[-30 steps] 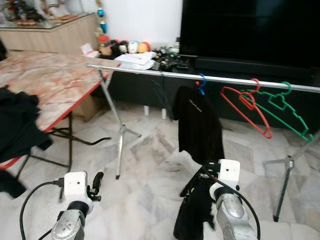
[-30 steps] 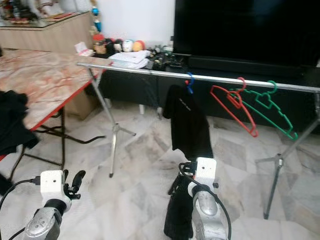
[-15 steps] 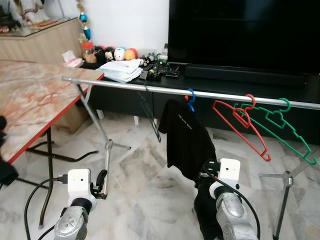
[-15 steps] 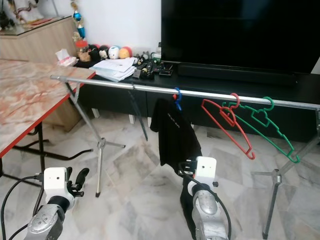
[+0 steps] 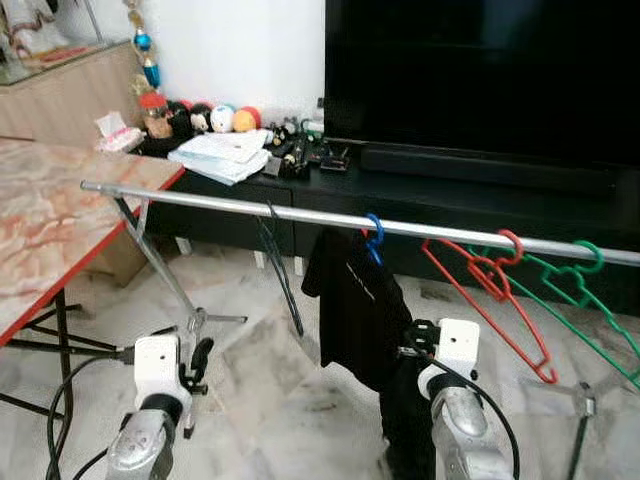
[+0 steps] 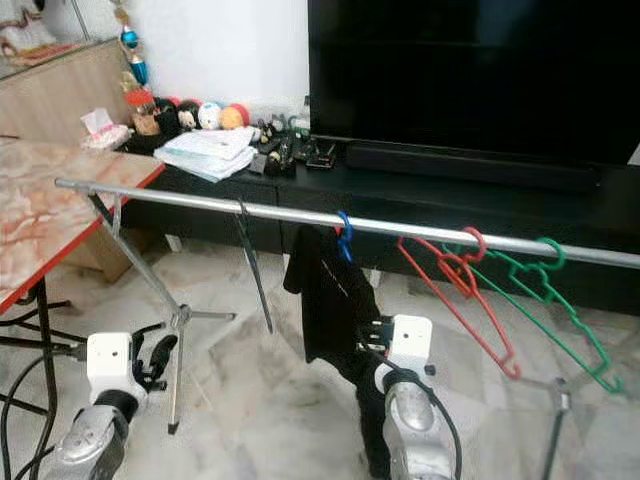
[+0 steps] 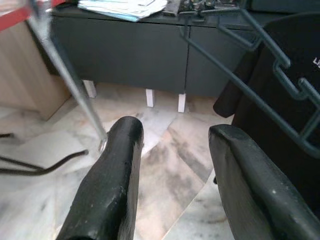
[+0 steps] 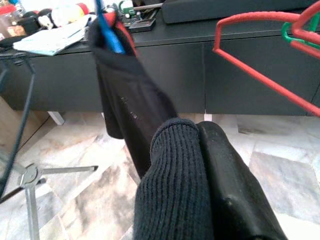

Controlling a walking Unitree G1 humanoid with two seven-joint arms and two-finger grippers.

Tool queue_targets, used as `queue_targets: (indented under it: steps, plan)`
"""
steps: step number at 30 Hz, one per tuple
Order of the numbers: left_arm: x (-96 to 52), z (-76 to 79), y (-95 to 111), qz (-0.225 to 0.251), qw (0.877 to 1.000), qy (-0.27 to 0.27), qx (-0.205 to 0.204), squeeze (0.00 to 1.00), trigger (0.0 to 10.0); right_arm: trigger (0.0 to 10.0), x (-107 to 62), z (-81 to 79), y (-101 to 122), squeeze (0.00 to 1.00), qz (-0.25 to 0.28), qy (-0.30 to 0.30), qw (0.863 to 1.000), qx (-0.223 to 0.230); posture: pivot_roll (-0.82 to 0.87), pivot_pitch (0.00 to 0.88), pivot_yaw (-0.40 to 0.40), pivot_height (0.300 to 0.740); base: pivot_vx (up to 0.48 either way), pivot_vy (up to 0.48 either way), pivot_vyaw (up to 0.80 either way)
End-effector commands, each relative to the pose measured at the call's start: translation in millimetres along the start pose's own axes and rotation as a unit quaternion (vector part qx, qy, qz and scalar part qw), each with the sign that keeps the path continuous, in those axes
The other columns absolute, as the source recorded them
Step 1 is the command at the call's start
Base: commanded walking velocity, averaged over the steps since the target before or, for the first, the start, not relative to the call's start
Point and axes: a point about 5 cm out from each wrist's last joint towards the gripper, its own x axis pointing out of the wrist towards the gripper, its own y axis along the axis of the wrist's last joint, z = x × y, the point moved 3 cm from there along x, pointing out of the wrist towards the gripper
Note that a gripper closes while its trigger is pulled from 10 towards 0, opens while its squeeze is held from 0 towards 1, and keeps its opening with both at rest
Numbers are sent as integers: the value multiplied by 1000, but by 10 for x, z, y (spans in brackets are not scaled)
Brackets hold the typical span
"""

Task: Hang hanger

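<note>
the rail is now seen closer than a second ago, a dark garment is kept pinched in the right claw below the blue hanger, while the left claw is held wide, empty.

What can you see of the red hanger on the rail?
The red hanger is thin and looks like plastic. Its hook sits over the silver rail, between the blue hanger carrying a black shirt and the green hanger. It hangs tilted and bare. Its hook overlaps the green hanger's arm; contact is unclear.
</note>
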Motion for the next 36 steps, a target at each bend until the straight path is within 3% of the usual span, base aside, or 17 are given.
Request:
queue_targets:
  steps: [1, 10, 20, 24, 36]
  plan:
    - [-1, 38, -3, 2, 1000, -3, -8, 0, 10000, 10000, 5, 50, 54, 0, 14, -5, 1000, -1, 38, 26, 51, 740, 277, 0, 0]
    - [-7, 24, -7, 2, 1000, -4, 9, 0, 10000, 10000, 0, 35, 34, 0, 12, -3, 1000, -1, 41, 18, 50, 740, 31, 0, 0]
    - [14, 58, 24, 8, 1000, -9, 6, 0, 10000, 10000, 8, 19, 31, 0, 12, 1, 1000, -4, 38, 2, 52, 740, 0, -442, 0]
    - [39, 63, 52, 9, 1000, -11, 3, 0, 10000, 10000, 11, 7, 32, 0, 12, 3, 1000, -4, 39, 7, 53, 740, 0, -65, 0]
    - [209, 146, 345, 35, 998, -50, 1, 0, 10000, 10000, 8, -18, -2, 0, 6, 9, 1000, -5, 44, 20, 50, 740, 0, 0, 0]
